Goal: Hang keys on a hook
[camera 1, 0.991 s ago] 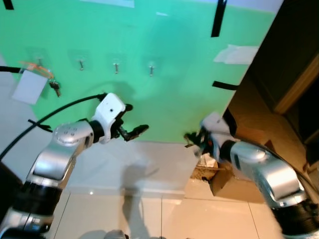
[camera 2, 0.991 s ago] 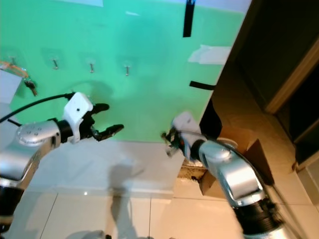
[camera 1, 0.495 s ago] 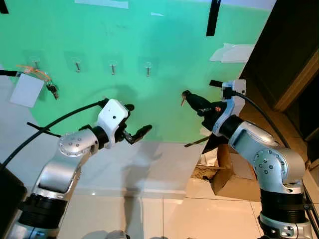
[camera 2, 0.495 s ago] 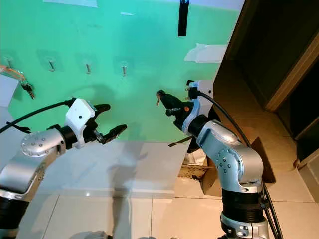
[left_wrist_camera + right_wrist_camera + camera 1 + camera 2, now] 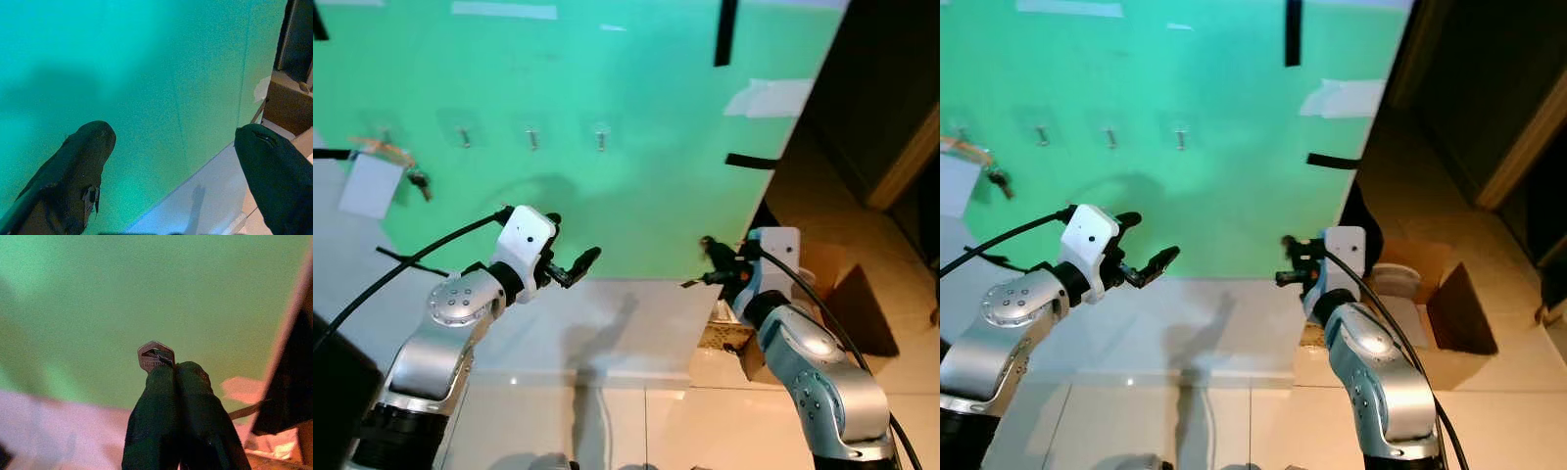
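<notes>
A green wall board [image 5: 636, 98] carries a row of small metal hooks [image 5: 600, 136]. On the leftmost hook [image 5: 386, 137] hang an orange strap, a white card [image 5: 370, 185] and dark keys [image 5: 417, 181]. My right gripper [image 5: 707, 245] is low at the board's lower right edge, shut on a small silver key [image 5: 155, 355] whose head sticks out past the fingertips. My left gripper [image 5: 570, 245] is held in front of the board's lower part, open and holding nothing, its fingers [image 5: 80, 161] spread wide.
Black tape strips [image 5: 725, 34] and a taped paper [image 5: 773, 96] mark the board's right side. An open cardboard box [image 5: 822, 294] stands on the tiled floor to the right, beside a dark doorway. A black cable [image 5: 401, 264] trails from the left arm.
My right gripper has dropped from mid-board height to the board's lower right edge, still holding the key. The left arm has hardly moved. The camera has shifted slightly.
</notes>
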`<state>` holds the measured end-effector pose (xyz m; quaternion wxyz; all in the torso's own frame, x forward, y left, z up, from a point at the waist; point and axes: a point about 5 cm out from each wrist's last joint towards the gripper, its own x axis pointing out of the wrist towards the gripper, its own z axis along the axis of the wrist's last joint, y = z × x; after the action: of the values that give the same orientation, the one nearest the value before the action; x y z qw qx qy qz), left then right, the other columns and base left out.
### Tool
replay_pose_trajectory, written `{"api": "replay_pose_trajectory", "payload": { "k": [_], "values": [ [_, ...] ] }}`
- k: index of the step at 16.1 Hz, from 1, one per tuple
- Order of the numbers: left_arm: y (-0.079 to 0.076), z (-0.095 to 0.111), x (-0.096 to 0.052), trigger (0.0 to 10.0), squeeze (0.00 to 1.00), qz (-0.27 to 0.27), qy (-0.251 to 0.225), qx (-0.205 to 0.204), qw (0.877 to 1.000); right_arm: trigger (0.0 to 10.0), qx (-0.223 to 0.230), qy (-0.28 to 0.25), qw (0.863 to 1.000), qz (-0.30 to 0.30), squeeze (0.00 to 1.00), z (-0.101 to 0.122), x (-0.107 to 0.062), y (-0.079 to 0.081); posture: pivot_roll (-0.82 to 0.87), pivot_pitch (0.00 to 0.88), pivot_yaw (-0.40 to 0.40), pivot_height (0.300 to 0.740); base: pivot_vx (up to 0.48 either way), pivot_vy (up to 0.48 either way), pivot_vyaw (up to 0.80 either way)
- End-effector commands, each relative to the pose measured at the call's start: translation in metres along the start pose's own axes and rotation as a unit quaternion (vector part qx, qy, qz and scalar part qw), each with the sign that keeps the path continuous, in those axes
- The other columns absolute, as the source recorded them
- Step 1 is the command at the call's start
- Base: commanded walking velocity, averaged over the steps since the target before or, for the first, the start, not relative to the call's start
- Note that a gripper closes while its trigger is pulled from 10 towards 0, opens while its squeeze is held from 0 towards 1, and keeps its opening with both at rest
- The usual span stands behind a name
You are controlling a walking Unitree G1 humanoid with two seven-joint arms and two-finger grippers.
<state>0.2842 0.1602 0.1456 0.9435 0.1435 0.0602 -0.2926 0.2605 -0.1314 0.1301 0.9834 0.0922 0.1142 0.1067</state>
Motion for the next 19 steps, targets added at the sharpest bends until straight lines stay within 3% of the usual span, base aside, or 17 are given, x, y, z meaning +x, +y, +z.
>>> {"api": "replay_pose_trajectory", "payload": {
  "k": [1,9,11,12,13,15,16,17,19],
  "values": [
    [0.000,-0.002,0.000,10.0,0.00,0.008,0.005,-0.002,1.000,10.0,-0.001,-0.025,1.000,-0.006,0.00,0.008,0.001,0.002,-0.01,0.000,0.021,0.740,0.259,0.000,0.80],
    [-0.003,-0.003,-0.002,10.0,0.00,0.017,0.004,-0.005,1.000,10.0,-0.072,-0.056,0.993,0.071,0.00,0.022,0.015,0.022,0.03,0.000,-0.026,0.740,0.324,0.000,0.80],
    [-0.006,-0.002,-0.003,10.0,0.00,0.011,-0.003,-0.002,1.000,10.0,-0.063,-0.046,0.992,0.095,0.00,0.020,0.015,0.023,0.04,0.000,-0.037,0.740,0.167,0.000,0.00],
    [-0.008,-0.001,-0.003,10.0,0.00,0.004,-0.007,-0.002,1.000,10.0,-0.087,-0.036,0.989,0.115,0.00,0.018,0.013,0.025,0.04,0.000,-0.037,0.740,0.000,0.000,0.00],
    [-0.009,-0.002,-0.003,10.0,0.00,-0.009,-0.005,0.003,1.000,10.0,-0.136,-0.016,0.980,0.141,0.00,0.014,0.011,0.025,0.03,0.000,-0.033,0.740,0.000,0.000,0.00],
    [-0.008,-0.003,-0.005,10.0,0.00,-0.029,0.003,0.010,1.000,10.0,-0.258,0.100,0.946,0.168,0.00,-0.007,0.005,0.013,0.03,0.000,-0.030,0.740,0.000,0.000,0.00],
    [-0.008,-0.005,-0.007,10.0,0.00,-0.051,0.014,0.021,0.998,10.0,-0.359,0.193,0.897,0.172,0.00,-0.023,-0.003,-0.005,0.03,0.000,-0.025,0.740,0.000,0.000,0.00],
    [-0.008,-0.006,-0.008,10.0,0.00,-0.063,0.020,0.027,0.997,10.0,-0.368,0.218,0.886,0.177,0.00,-0.024,-0.007,-0.010,0.02,0.000,-0.022,0.740,0.000,0.000,0.00],
    [-0.007,-0.010,-0.010,10.0,0.00,-0.099,0.040,0.047,0.993,10.0,-0.369,0.215,0.889,0.167,0.00,-0.008,-0.007,-0.020,0.02,0.000,-0.018,0.740,0.000,0.000,0.00]
  ]
}}
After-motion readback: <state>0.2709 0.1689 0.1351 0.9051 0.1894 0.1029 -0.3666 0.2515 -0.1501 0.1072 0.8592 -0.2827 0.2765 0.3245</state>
